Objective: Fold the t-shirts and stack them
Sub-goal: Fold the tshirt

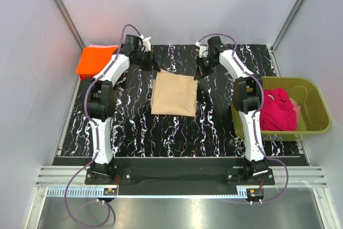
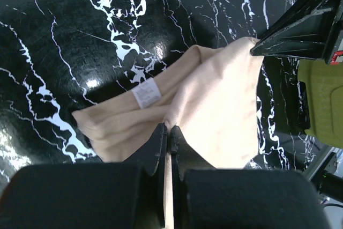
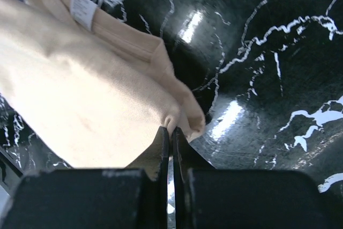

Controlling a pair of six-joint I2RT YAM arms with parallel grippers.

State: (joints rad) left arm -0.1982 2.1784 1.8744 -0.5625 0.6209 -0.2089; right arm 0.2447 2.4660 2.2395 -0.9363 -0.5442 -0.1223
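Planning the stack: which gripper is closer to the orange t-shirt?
Left. The left gripper, pinching the tan t-shirt by its far-left corner, sits just right of the orange t-shirt; the right gripper pinches the opposite far corner, farther away.

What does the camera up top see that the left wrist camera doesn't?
Only the top view shows the orange t-shirt at the far left and the magenta-red t-shirt lying in the green tub. Only the left wrist view shows the little white label on the cloth and, close up, the left gripper pinched shut on a fold. Both views show the tan t-shirt and the black marbled table.
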